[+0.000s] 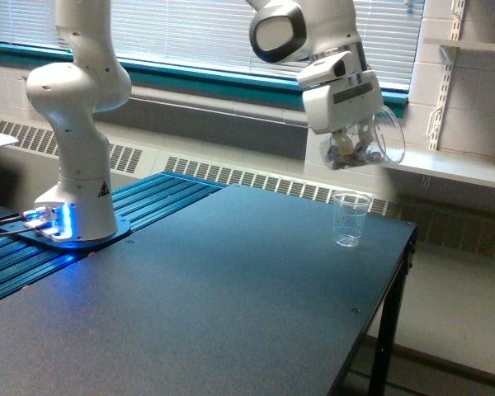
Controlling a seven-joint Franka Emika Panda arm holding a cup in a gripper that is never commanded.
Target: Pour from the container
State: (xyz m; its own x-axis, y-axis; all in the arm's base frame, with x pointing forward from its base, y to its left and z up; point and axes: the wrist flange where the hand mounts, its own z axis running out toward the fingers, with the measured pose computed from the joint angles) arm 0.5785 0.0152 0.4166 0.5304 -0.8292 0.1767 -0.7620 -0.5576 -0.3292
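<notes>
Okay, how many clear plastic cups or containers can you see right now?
2. The container with the wide round rim is held in the claw above the table; the small cup stands on the table below it.

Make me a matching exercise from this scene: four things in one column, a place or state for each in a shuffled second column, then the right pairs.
Things
1. container
2. small cup
3. robot base
4. table

Places or states
A. standing upright on the table, looks empty
B. lit with a blue glow
C. held in the air by the gripper, small bits inside
D. dark, flat top

Pairs: 1-C, 2-A, 3-B, 4-D
</notes>
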